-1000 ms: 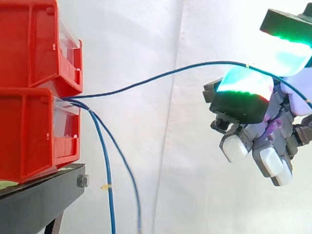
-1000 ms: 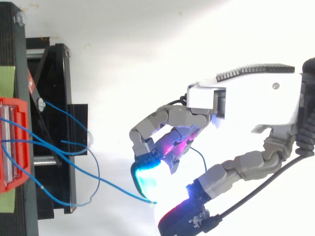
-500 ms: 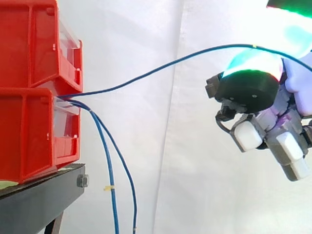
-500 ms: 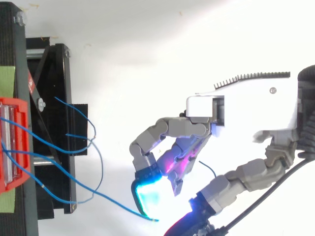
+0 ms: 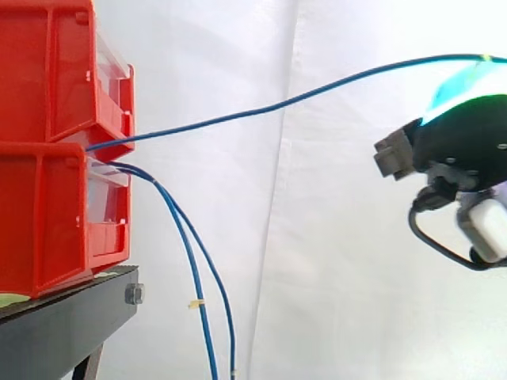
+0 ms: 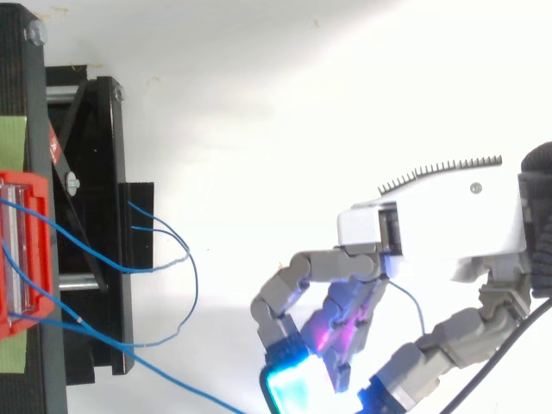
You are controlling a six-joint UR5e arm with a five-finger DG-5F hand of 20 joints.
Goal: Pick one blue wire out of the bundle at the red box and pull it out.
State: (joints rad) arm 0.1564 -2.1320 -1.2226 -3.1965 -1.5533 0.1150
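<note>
Behind it all: white curtain point(image 5: 238, 79), plain backdrop, nothing to snag on. Left side, black stand point(image 5: 63, 324) carrying two red bins point(image 5: 47, 198), one stacked on the other.

Hand point(image 6: 431, 233) sits at the right, well apart from the bins, fingers curled and pinching the blue wire point(image 5: 277, 105) at the glowing pads point(image 6: 293, 390) (contact spot itself is hard to see; I read a pinch from the taut line running straight into the pad). Wire leaves the gap between upper and lower bin and climbs in one long span through open air to the hand. From above, a short tail of it curls out beside the palm.

Handling, my guess: thin, light, limp, smooth jacket. It'll likely slide through the pads if the squeeze is soft, and kink if bent sharply. Best hold is near the free end with a bit of tail past the pads, roughly where the hand has it. Pull along the wire's own line, away from the bins.

In the way: slack wires point(image 5: 188, 261) from the same bundle, exiting the lower bin's mouth just beside the taut one and hanging down past the stand's edge. From above they loop over the stand with loose ends. Can't tell if they're tangled with the taut one inside the bin; if so, they may get dragged along.

Smallest bit: yellow tag point(image 5: 194, 304) on one slack wire, a possible catch point.
</note>
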